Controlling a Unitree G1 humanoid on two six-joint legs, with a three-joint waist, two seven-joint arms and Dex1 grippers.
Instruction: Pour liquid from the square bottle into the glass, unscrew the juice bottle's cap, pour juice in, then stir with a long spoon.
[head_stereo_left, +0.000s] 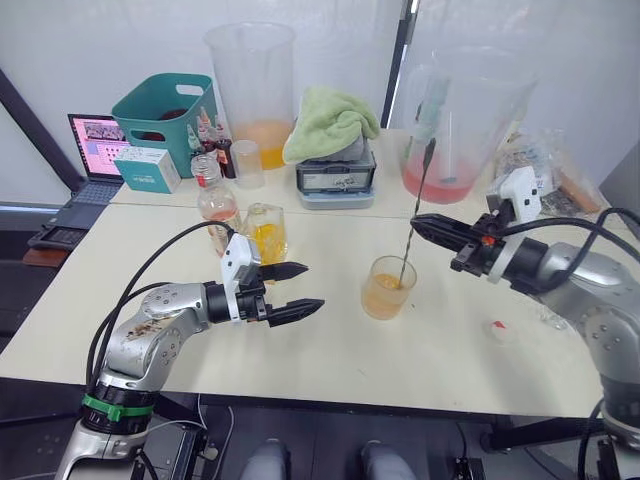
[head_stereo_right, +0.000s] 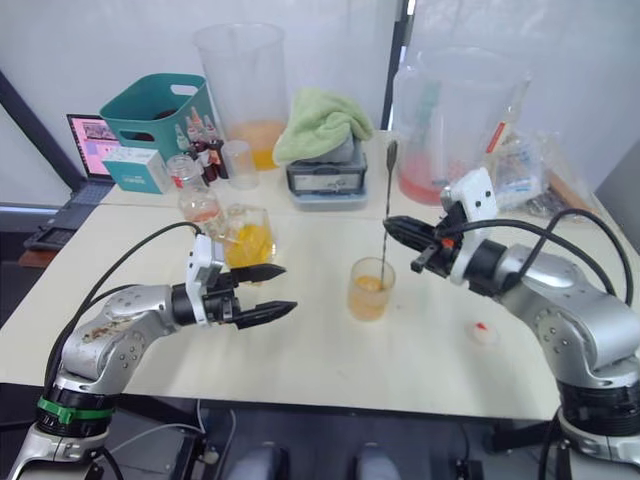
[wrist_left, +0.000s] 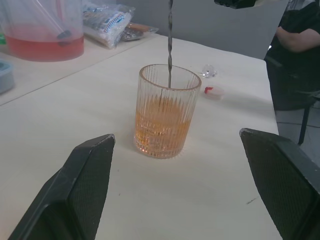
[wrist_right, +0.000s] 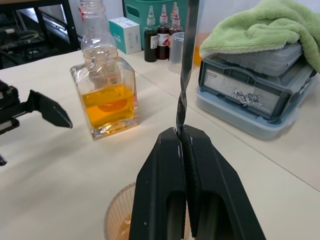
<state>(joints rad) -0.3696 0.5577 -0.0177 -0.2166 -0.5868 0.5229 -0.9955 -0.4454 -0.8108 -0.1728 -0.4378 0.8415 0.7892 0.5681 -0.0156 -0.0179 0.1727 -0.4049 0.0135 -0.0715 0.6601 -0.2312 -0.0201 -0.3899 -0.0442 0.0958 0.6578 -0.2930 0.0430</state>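
**Spoon in the glass, right gripper pinching the stem**

From the head camera I've got the right gripper (head_stereo_left: 418, 222) pressed together on the long spoon (head_stereo_left: 414, 218), which stands nearly upright with its lower end down in the glass (head_stereo_left: 385, 288). The glass sits mid-desk, about half full of orange liquid. My left gripper (head_stereo_left: 303, 290) hovers just left of it, fingers spread wide, holding nothing.

The right wrist view gives me what the head view can't: the twisted stem of the spoon caught right between the closed fingertips, and the glass rim directly underneath. It also shows the square bottle (wrist_right: 106, 99) with yellow-orange liquid, standing on the desk with the juice bottle (wrist_right: 97, 27) close behind it, uncapped.

The left wrist view shows the ribbing on the glass, and the cap (wrist_left: 212, 91) lying on the desk (wrist_left: 60, 120) beyond it, to the right in the scene. A person's folded arm (wrist_left: 300, 40) is at the far right.
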